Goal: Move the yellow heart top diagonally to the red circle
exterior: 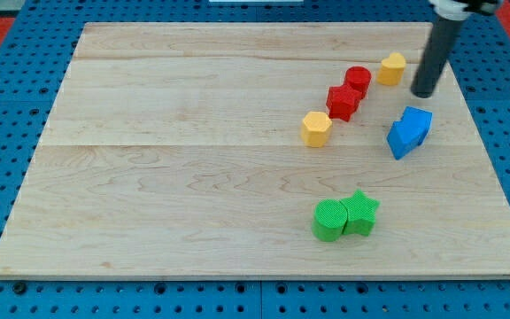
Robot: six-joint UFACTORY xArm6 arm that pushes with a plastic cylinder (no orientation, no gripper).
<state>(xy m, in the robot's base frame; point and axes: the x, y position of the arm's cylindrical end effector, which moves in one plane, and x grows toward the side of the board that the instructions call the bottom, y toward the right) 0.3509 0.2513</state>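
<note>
no pincer on this arm, so nothing released or clenched to report: only my tip (424, 93), the dark rod's lower end, resting on the table (193, 177) near the view's top right. just to its left, apart by a narrow gap, the yellow heart (392, 68), already sitting up and to the right of the red circle (358, 79), close beside it but seemingly not touching. below and left of the circle, touching it, a second red block (343, 102) of unclear shape; further down-left, a yellow hexagon-like block (315, 128). just below the tip, only a small gap away, two blue blocks (410, 130) pressed together. near the view's bottom, a green cylinder (330, 220) against a green star (359, 213). likely risk from here: a leftward push from this side driving the heart into the circle, shunting both red blocks out of line; an off-centre contact spinning the heart aside; too long a stroke carrying it past the diagonal spot.
</note>
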